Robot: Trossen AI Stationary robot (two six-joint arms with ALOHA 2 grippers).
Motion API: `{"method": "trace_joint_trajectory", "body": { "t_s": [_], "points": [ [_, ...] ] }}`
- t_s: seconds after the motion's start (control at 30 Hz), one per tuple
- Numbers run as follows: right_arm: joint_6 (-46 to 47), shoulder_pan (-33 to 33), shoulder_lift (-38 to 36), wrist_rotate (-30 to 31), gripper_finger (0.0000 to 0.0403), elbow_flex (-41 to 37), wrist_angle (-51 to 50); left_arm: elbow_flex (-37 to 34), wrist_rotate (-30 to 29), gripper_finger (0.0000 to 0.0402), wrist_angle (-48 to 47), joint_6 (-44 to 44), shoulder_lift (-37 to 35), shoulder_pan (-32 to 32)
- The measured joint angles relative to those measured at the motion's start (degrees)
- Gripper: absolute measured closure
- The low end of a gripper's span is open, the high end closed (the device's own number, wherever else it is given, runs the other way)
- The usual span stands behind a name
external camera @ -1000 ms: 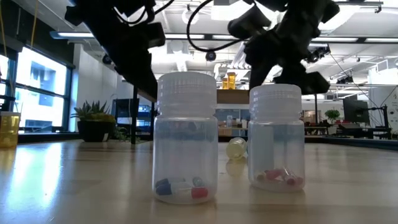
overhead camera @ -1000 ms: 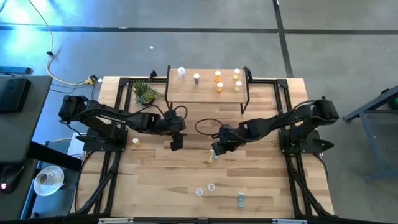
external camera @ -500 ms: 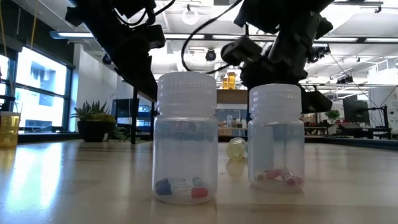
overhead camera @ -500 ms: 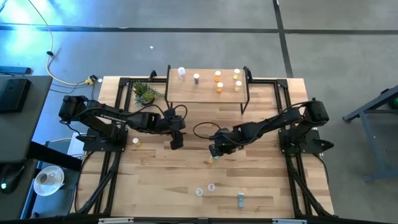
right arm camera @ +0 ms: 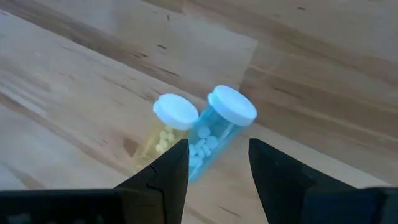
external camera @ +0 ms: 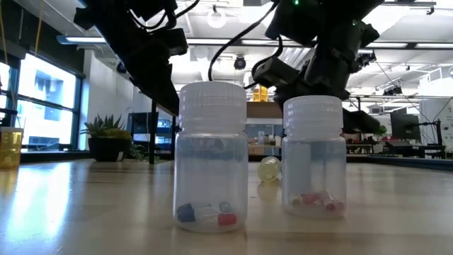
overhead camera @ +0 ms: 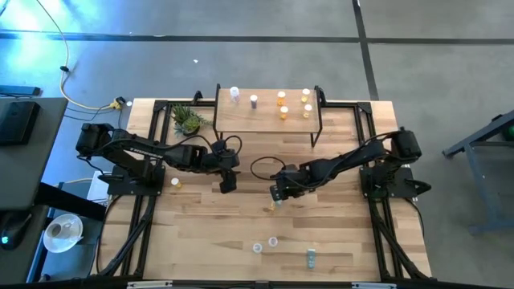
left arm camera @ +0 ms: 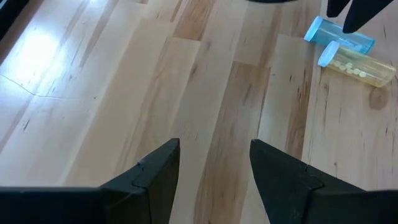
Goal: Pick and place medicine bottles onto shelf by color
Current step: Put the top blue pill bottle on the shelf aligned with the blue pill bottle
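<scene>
A teal-blue bottle (right arm camera: 214, 134) and a yellow bottle (right arm camera: 163, 134), both with white caps, lie on their sides next to each other on the table (overhead camera: 273, 205). My right gripper (right arm camera: 217, 155) is open just above them, its fingers on either side of the blue bottle's lower end, touching nothing that shows. My left gripper (overhead camera: 227, 183) is open and empty over bare table to the left; its wrist view shows the same two bottles (left arm camera: 339, 37) farther off. The shelf (overhead camera: 265, 120) at the far edge holds white, orange and yellow bottles standing upright.
Two clear bottles (external camera: 211, 156) (external camera: 313, 156) stand near the front edge, with a teal one (overhead camera: 310, 257) beside them. A small yellow bottle (overhead camera: 175, 183) stands at the left. A potted plant (overhead camera: 187, 119) is left of the shelf. A cable loops by the right gripper.
My right gripper has gone a little toward the table's left edge and down toward the two lying bottles, its arm stretching out lower over the table. The bottles have stayed where they were.
</scene>
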Motion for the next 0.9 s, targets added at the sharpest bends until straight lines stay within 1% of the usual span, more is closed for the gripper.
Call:
{"method": "trace_joint_trajectory", "body": {
  "t_s": [0.23,0.43,0.53,0.7,0.9],
  "points": [
    [1.51,0.48,2.05,0.00,0.0245,0.00,0.58,0.00,-0.02,0.0218,0.04,0.00,0.00,0.00],
    [2.38,1.35,2.05,-0.03,0.0245,0.00,0.26,0.00,-0.09,0.0218,0.04,0.00,0.00,0.00],
    [2.36,1.80,2.05,-0.97,0.0247,0.00,-1.22,0.00,-0.13,0.0218,0.04,0.00,0.00,0.00],
    [2.33,2.63,2.03,-1.33,0.0259,0.00,-3.57,-0.01,-0.11,0.0218,0.04,0.00,0.00,0.00],
    [0.97,2.89,2.00,-0.02,0.0279,0.04,-4.55,-0.02,-0.07,0.0218,0.07,0.00,0.00,0.00]
  ]
}}
